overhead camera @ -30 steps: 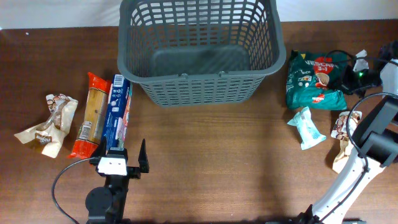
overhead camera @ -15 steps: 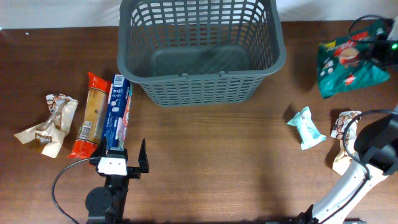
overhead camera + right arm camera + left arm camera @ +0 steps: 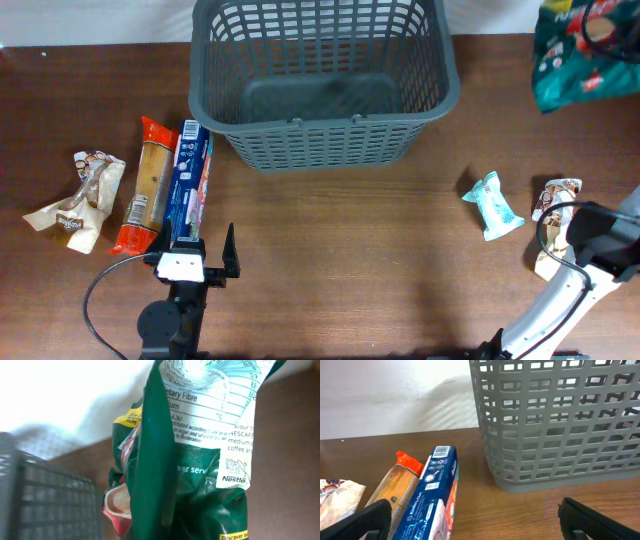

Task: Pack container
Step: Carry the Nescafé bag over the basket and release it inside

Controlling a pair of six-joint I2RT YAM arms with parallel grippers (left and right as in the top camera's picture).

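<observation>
One Nescafé bag (image 3: 585, 60) hangs pinched in my right gripper, high, right of the grey basket (image 3: 320, 140). I'd swing left over its rim before letting go. Left gripper (image 3: 208, 250) sits wide.

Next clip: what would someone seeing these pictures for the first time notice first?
The big grey basket, empty, stands at the far middle of the table. The green coffee bag hangs in the air at the far right corner and fills the right wrist view. A blue box and an orange packet lie side by side at the left.
</observation>
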